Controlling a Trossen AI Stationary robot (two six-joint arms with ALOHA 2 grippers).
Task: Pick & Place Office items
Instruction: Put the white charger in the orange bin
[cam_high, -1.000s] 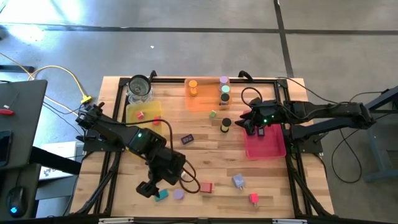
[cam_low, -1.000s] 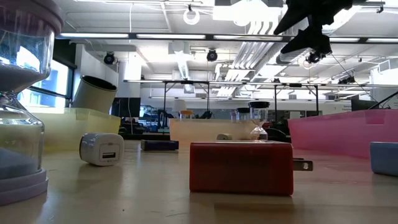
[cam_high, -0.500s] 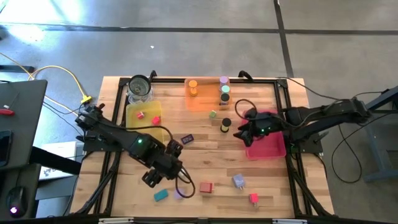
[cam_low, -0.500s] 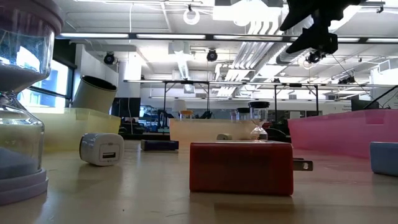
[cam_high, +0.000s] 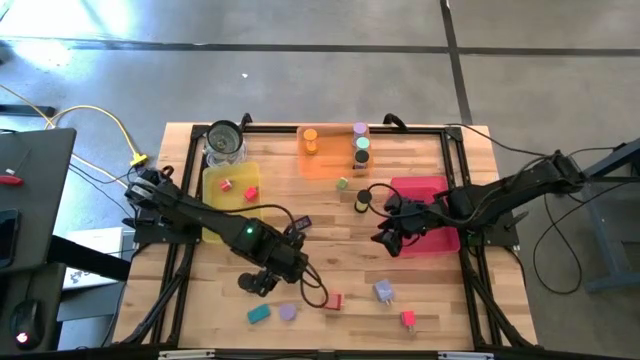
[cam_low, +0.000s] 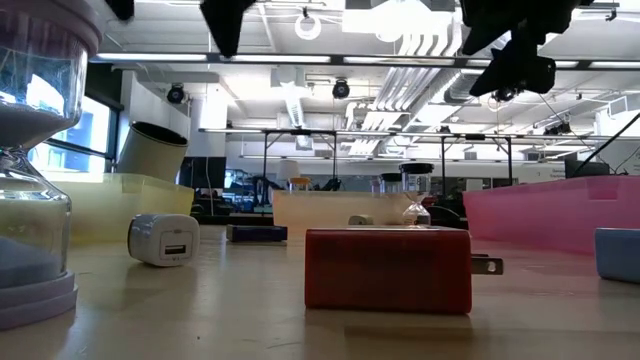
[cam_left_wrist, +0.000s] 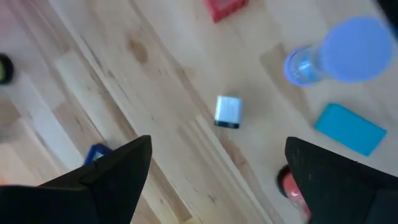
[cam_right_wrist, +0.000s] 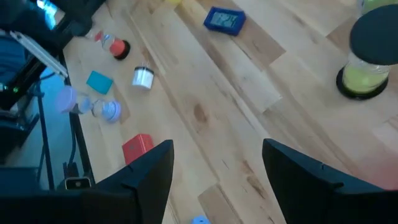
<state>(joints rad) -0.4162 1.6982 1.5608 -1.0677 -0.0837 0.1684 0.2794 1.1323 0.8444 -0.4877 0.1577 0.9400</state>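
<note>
While the wooden desk (cam_high: 330, 255) carries the pink tray (cam_high: 432, 232), the right hand (cam_high: 388, 240) is held above bare wood beside that tray, fingers apart and empty. The left hand (cam_high: 258, 282) is poised over the near desk, fingers likewise apart. A red block (cam_high: 333, 300), a teal block (cam_high: 259, 314) and a lavender piece (cam_high: 287, 312) are seen lying just near it.

- The wooden table (cam_high: 330, 255) stands on a grey concrete floor (cam_high: 300, 80).
- A clear glass jar (cam_high: 225, 143) is at the far left corner, just beside the yellow tray (cam_high: 214, 186).
- The orange tray (cam_high: 325, 163) is at the far edge (in the middle).
- The pink tray (cam_high: 440, 238) lies on the right side.
- A yellow cable (cam_high: 100, 118) runs over the floor, left of the table.
</note>
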